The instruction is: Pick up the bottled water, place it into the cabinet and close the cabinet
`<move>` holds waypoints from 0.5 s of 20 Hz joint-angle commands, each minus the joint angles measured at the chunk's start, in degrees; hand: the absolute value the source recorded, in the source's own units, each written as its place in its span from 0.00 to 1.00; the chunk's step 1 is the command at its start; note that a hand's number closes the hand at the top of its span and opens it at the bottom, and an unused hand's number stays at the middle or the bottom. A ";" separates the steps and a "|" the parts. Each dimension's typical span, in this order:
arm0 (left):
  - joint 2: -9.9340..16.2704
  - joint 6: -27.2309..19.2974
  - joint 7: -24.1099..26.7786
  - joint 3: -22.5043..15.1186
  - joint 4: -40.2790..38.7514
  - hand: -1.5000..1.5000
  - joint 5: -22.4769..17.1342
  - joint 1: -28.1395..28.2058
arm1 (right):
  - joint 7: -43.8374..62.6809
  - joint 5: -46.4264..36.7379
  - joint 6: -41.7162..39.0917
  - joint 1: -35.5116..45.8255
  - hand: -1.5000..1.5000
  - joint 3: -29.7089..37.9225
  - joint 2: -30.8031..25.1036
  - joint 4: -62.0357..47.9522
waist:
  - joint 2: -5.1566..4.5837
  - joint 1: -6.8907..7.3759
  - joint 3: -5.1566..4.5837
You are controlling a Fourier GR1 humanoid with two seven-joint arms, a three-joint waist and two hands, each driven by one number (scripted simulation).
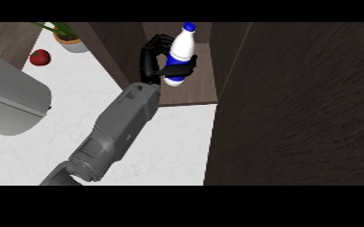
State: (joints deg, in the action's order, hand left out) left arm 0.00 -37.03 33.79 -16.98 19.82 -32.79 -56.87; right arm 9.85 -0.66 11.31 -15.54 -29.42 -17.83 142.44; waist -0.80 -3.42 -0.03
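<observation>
Bottled water, white plastic with a blue cap, sits gripped in the black left hand (fingers curled round it) inside the dark wooden cabinet, seemingly for placing.

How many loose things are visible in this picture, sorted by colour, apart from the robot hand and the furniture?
White and blue: 1, the bottled water held by the robot hand at the open cabinet.
Red: 1, a round red fruit on the counter.
Green: 1, a potted plant.
Grey: 1, a large object on the counter at the left edge.
Total: 4
</observation>
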 commanded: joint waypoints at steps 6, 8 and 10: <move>1.78 1.37 1.80 0.36 -11.01 0.00 3.07 -6.55 | 1.39 2.18 -0.86 -1.22 0.00 1.38 -0.91 4.23 | -0.52 -0.74 -0.01; 0.02 -0.89 1.21 1.07 -11.14 0.00 2.21 -7.54 | -0.29 3.01 -1.76 -1.28 0.00 1.97 -0.96 3.56 | -0.38 -0.73 0.02; 0.99 1.20 3.75 2.36 -12.34 0.00 2.01 -6.19 | 1.41 2.82 -1.58 -1.08 0.00 2.42 -1.22 4.77 | -0.57 -0.51 -0.04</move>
State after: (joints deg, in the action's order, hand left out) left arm 0.41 -36.97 36.40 -15.75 10.08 -30.94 -62.19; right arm 8.82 -0.25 10.24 -16.04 -28.45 -18.29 142.38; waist -1.15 -4.03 -0.04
